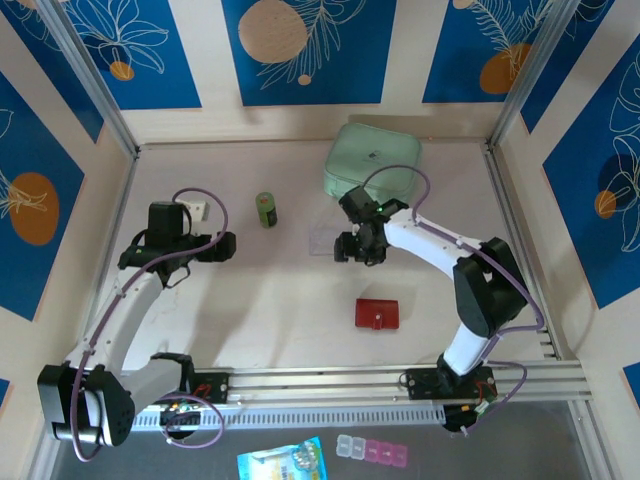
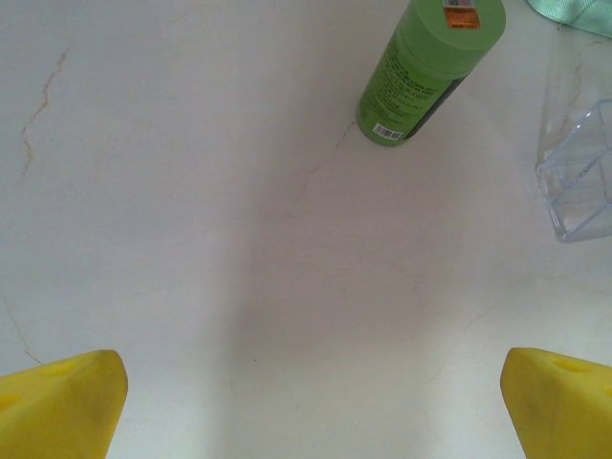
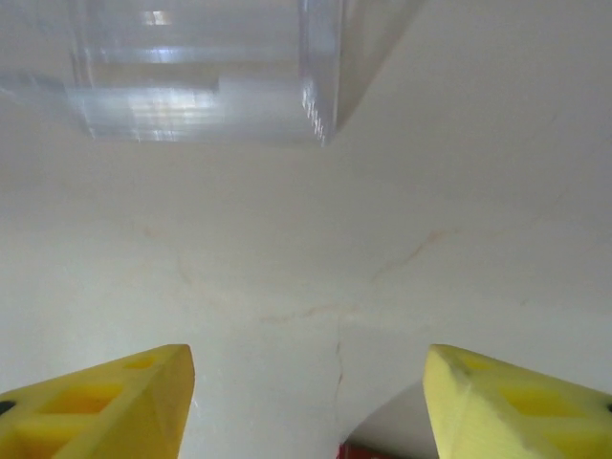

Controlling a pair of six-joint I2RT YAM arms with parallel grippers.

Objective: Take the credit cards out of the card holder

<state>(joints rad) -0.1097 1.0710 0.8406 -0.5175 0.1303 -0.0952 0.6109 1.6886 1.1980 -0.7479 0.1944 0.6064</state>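
Two white arms with black joints reach over a pale, faintly cracked matte table [image 1: 290, 320]. On the left, the left gripper [image 1: 230, 246] hovers with its jaws spread wide: in its wrist view the left gripper [image 2: 314, 375] shows two blunt yellow plastic fingertips [image 2: 67, 402] at the bottom corners with only bare table between them. Just right of it, towards the far side, stands one small green cylindrical bottle [image 1: 266, 210], glossy, with a printed label and an orange sticker on its flat cap [image 2: 430, 67]. Next comes one clear plastic box [image 1: 325, 240], hard-edged and glassy [image 3: 191, 86], standing on the table. Beyond it, at the far side, sits one large mint-green case [image 1: 372, 160], soft-looking with rounded corners. The right gripper [image 1: 341, 248] hangs just beside the clear piece, at its right end; the right gripper [image 3: 308, 368] has its two yellow fingers parted and nothing between them. One card holder [image 1: 377, 313], a flat red rectangle with a small snap tab, lies shut on the table, nearer than the right gripper and apart from it; its inside is hidden.
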